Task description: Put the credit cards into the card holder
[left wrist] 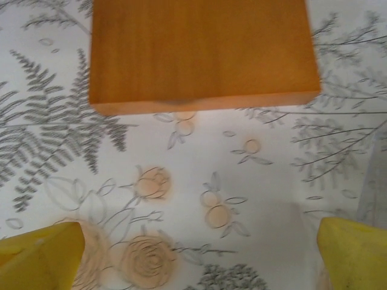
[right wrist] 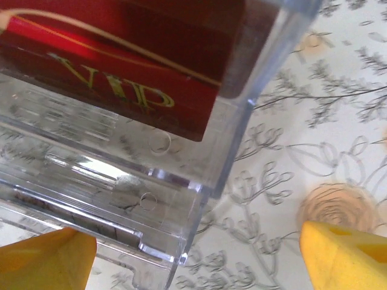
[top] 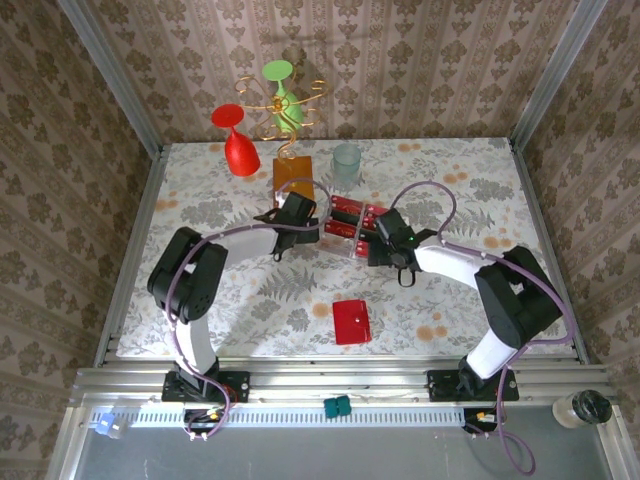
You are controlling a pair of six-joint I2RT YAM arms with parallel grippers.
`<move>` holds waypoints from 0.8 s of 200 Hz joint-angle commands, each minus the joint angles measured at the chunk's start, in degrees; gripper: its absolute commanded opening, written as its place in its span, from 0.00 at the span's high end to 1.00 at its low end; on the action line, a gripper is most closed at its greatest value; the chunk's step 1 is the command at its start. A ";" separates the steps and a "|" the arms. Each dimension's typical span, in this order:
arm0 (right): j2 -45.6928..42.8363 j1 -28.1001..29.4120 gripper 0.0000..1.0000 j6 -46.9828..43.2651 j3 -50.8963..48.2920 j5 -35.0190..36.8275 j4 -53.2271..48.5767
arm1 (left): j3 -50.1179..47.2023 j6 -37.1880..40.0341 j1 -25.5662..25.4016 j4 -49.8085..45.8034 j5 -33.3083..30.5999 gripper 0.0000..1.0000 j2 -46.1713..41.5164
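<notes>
Several red credit cards (top: 348, 214) lie in a clear plastic tray (top: 357, 246) at mid-table. In the right wrist view one card (right wrist: 121, 60) carries gold "VIP" lettering, inside the tray (right wrist: 121, 181). My right gripper (top: 370, 228) is open at the tray's right end. Its yellow fingertips (right wrist: 42, 260) straddle the tray's near corner, and the gripper (right wrist: 193, 260) holds nothing. The red card holder (top: 351, 321) lies shut near the front edge, apart from both arms. My left gripper (top: 299, 203) is open beside the tray's left end, with bare tablecloth between its fingers (left wrist: 39, 257).
An orange wooden block (top: 293, 172) lies just beyond the left gripper and shows as the block (left wrist: 202, 54) in the left wrist view. A clear cup (top: 346, 160), a red goblet (top: 238, 145) and a green goblet on a wire stand (top: 285, 100) stand at the back.
</notes>
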 commanded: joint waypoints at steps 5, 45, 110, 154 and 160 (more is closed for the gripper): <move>0.42 -3.31 0.12 -1.54 0.92 2.16 -2.17 | 3.75 0.78 -1.65 -0.73 -0.01 0.00 1.75; -0.50 -6.81 0.11 -3.01 1.20 -0.34 -2.73 | 6.81 0.77 -2.51 -1.56 0.63 0.00 3.50; -16.22 -6.82 0.00 -0.93 -2.56 -1.83 -6.17 | 2.06 2.33 -1.40 -1.20 0.25 0.00 -4.55; -24.01 -7.25 0.00 1.80 -3.61 -7.51 -9.51 | -5.67 0.99 -1.28 -1.44 2.43 0.00 -15.84; -24.85 -7.21 0.00 1.74 -4.16 -10.14 -9.32 | -7.01 0.53 -1.34 -1.24 3.19 0.00 -17.30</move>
